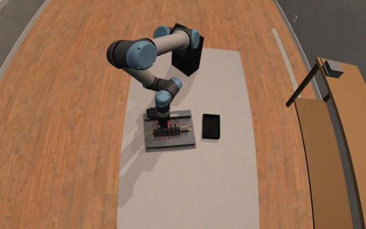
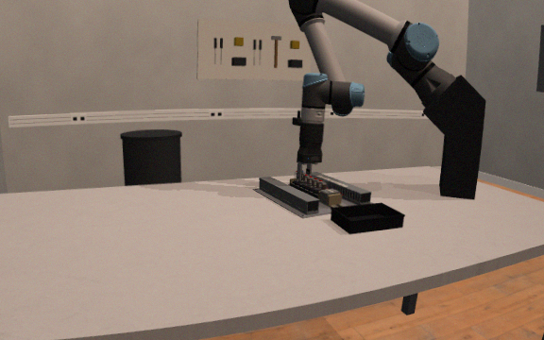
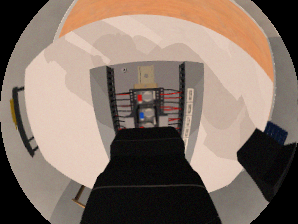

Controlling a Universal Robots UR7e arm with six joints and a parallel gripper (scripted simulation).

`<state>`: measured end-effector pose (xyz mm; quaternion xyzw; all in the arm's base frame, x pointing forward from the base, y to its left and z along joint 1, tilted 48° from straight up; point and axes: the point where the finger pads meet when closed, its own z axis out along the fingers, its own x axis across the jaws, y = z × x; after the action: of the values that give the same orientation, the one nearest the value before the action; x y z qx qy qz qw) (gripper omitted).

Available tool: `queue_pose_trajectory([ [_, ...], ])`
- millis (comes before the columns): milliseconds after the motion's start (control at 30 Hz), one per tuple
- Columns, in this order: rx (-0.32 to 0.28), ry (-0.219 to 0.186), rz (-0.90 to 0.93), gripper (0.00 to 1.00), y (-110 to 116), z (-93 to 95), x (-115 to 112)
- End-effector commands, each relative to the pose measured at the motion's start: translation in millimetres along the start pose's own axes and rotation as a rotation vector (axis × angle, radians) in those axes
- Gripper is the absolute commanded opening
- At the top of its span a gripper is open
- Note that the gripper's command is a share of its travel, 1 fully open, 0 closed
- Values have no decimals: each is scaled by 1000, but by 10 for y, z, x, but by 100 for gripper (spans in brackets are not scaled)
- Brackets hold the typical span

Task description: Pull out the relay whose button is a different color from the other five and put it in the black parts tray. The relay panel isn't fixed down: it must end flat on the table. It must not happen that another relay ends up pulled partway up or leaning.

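The grey relay panel [image 1: 170, 144] [image 2: 287, 195] [image 3: 101, 99] lies flat on the table with a row of relays across its middle. Most relays [image 1: 174, 126] [image 2: 317, 181] [image 3: 141, 96] have red buttons. One relay [image 3: 145, 115] shows a blue button right in front of my fingers in the wrist view. My gripper [image 1: 163, 125] [image 2: 304, 173] [image 3: 146, 110] points straight down over the left part of the row and is shut on this blue-button relay, which sits level with the row. The black parts tray [image 1: 204, 126] [image 2: 369, 225] [image 3: 262, 160] stands empty just right of the panel.
The arm's black base [image 1: 187, 60] [image 2: 458, 137] stands on the table behind the panel. A black bin [image 2: 151, 157] stands beyond the far table edge. A wooden bench [image 1: 323, 152] is off to the right.
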<state>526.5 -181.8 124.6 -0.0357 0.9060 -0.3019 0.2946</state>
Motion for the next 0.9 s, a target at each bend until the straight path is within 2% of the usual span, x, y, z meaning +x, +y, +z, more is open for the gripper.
queue_pose_trajectory([
  [0,0,9,0,0,-1,-4,-6],
  [867,0,50,0,0,-1,-6,-18],
])
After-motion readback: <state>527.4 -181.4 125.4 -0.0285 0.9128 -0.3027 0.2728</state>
